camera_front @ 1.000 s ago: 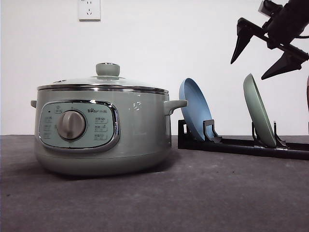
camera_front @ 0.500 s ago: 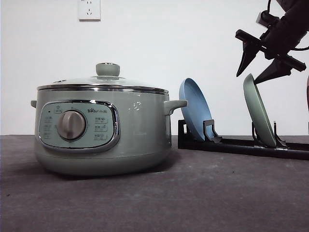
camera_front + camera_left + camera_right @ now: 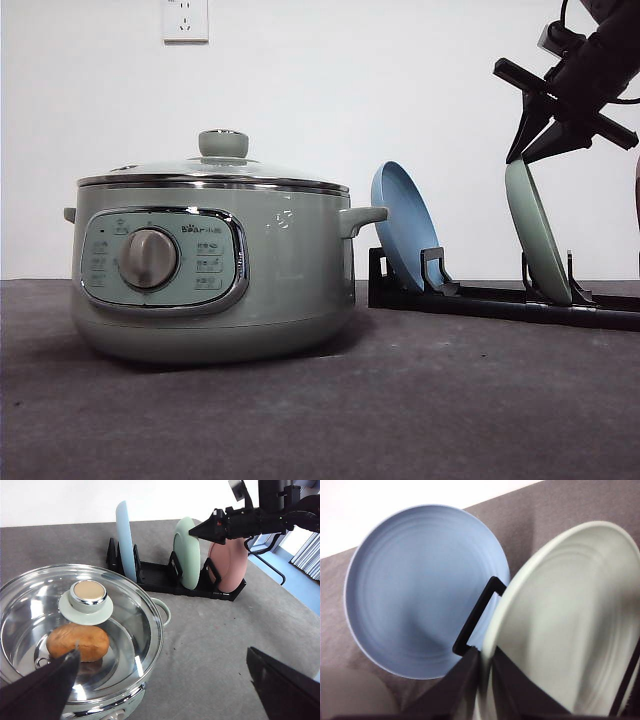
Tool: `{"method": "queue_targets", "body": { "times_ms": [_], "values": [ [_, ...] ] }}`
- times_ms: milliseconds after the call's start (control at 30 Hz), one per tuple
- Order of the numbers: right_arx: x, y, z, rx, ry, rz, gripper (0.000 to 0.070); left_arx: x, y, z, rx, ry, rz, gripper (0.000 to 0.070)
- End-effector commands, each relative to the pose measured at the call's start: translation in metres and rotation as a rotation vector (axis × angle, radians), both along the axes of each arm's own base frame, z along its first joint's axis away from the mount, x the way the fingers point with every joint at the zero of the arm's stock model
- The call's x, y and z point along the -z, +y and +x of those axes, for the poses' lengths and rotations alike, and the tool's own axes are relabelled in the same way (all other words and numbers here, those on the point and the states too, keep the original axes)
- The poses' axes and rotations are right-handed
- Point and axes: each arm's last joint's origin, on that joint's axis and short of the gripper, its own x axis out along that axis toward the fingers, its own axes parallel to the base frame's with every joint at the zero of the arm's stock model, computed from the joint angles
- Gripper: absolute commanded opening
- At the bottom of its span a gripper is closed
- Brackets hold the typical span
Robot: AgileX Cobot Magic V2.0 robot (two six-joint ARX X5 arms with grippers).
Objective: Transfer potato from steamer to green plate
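Observation:
The pale green steamer (image 3: 290,270) stands on the left of the table with its glass lid (image 3: 120,605) on. Through the lid I see the orange-brown potato (image 3: 77,642) lying inside. The green plate (image 3: 535,235) stands on edge in a black rack (image 3: 500,300). My right gripper (image 3: 519,160) is at the plate's top edge, its fingers (image 3: 465,685) pinched on either side of the rim (image 3: 487,645). My left gripper (image 3: 162,652) hangs open above the steamer's (image 3: 164,612) right side, fingers wide apart.
A blue plate (image 3: 405,230) stands in the rack's left slot, nearest the steamer, and a pink plate (image 3: 227,565) stands to the right of the green plate (image 3: 186,550). Dark grey table (image 3: 400,400) lies in front. A wall socket (image 3: 185,20) is high on the white wall.
My right gripper came down from above onto the green plate's top rim, and its fingers went from wide open to closed on the rim. The steamer and plates have not moved.

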Motion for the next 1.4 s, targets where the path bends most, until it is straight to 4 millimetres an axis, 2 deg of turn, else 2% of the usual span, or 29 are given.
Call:
{"method": "queue_targets", "body": {
  "times_ms": [0,200,367,633,833,1033,1167,1367],
  "values": [
    [-0.002,-0.001,0.005,0.007,-0.012,0.011,0.0007,-0.007,-0.001,-0.001,0.018,-0.032,0.001,0.07],
    [-0.006,-0.001,0.005,-0.013,-0.027,0.055,0.0007,-0.006,-0.001,-0.001,0.019,-0.025,0.003,0.07],
    [-0.017,-0.001,0.0,-0.036,-0.042,0.121,0.0007,-0.005,0.0,-0.001,0.02,-0.009,0.012,0.07],
    [-0.06,0.0,-0.029,-0.073,-0.158,0.138,0.0007,-0.004,-0.001,-0.002,0.022,-0.005,0.013,0.07],
    [-0.095,0.003,-0.062,-0.13,-0.236,0.153,0.0007,-0.004,-0.003,-0.003,0.042,-0.001,0.014,0.07],
    [-0.124,0.02,-0.11,-0.224,-0.3,0.058,0.0008,-0.004,-0.006,-0.005,0.067,-0.002,0.017,0.07],
    [-0.133,0.034,-0.145,-0.273,-0.313,-0.079,0.0007,-0.003,-0.006,-0.005,0.073,0.0,0.02,0.07],
    [-0.134,0.053,-0.188,-0.35,-0.263,-0.242,0.0007,-0.003,-0.007,-0.006,0.076,-0.004,0.023,0.07]
  ]
}}
